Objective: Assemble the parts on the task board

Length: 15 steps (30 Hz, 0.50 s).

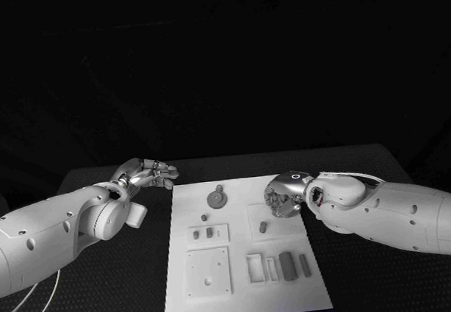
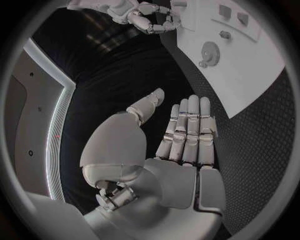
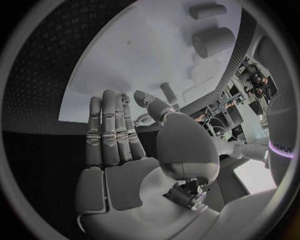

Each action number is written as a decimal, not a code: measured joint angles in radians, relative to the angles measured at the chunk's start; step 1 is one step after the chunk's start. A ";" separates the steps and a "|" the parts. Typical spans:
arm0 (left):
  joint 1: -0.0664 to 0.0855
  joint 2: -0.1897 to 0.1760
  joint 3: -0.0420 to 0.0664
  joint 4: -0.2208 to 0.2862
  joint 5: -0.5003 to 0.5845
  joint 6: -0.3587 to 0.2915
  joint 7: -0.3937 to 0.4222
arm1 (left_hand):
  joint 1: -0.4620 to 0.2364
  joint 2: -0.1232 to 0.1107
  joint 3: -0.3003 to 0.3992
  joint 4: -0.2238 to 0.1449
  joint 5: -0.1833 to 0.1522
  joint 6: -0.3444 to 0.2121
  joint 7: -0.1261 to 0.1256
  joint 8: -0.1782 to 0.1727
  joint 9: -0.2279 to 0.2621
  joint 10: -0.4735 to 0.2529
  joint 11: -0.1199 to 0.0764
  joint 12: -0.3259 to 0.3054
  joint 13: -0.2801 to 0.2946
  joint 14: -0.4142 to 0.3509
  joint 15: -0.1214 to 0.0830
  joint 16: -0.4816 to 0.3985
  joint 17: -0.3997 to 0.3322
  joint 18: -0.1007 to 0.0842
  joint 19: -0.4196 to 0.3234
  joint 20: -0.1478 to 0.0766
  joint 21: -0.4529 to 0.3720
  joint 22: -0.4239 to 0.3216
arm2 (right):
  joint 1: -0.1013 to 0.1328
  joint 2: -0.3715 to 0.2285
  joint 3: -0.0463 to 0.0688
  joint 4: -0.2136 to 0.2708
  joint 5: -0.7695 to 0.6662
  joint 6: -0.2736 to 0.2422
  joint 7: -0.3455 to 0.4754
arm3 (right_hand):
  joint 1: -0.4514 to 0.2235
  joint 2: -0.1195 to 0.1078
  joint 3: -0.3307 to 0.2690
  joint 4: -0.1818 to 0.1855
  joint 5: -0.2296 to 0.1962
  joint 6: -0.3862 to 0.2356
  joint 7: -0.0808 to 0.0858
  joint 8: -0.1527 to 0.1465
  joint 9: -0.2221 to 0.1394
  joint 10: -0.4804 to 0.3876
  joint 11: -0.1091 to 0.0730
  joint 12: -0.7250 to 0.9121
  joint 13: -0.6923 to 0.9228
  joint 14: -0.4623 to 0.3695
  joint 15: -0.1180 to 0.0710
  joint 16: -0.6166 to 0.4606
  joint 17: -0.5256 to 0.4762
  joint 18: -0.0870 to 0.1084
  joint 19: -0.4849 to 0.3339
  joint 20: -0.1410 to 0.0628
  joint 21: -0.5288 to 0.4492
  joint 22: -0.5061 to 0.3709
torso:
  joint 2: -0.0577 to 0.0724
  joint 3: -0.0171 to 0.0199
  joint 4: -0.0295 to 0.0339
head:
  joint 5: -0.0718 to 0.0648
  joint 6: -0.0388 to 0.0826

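The white task board point(image 1: 249, 301) lies lengthwise in the middle of the black table point(image 1: 386, 289), with bare table on both long sides; its far edge sits well short of the table's far edge. On it, grey parts: a gear-like round piece point(image 1: 217, 198) near the far end; a small plate point(image 1: 208, 235) with short pegs below it; a larger square plate point(image 1: 208, 272) nearer the robot; a single peg point(image 1: 263, 227) toward the right edge; two open trays, a cylinder and a thin rod lying flat at the near right.

The left hand point(image 1: 145, 174) hovers over the table just off the board's far left corner, holding nothing; in the left wrist view its fingers point(image 2: 190, 130) lie straight and side by side, thumb apart, palm open. The right hand point(image 1: 284, 196) hangs over the board's right edge near the single peg; in the right wrist view its fingers point(image 3: 109, 127) are likewise extended and empty, above the board's white surface.
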 measured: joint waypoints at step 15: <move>0.000 0.003 0.000 -0.003 0.002 0.000 0.000 | 0.000 0.000 0.000 0.000 0.000 0.000 0.000 0.000 0.000 0.000 0.000 0.000 -0.001 0.004 0.004 -0.008 0.005 -0.001 0.000 0.000 -0.002 -0.001 | 0.000 0.014 -0.012 -0.011 -0.038 -0.019 -0.014 | 0.050 0.040 0.010 -0.004 0.000 0.033 -0.015 0.011 -0.002 0.026 -0.007 -0.014 0.010 0.008 -0.005 0.000 0.010 0.015 0.000 0.000 -0.003 0.010 | 0.000 -0.0008 0.0000 | 0.019 -0.013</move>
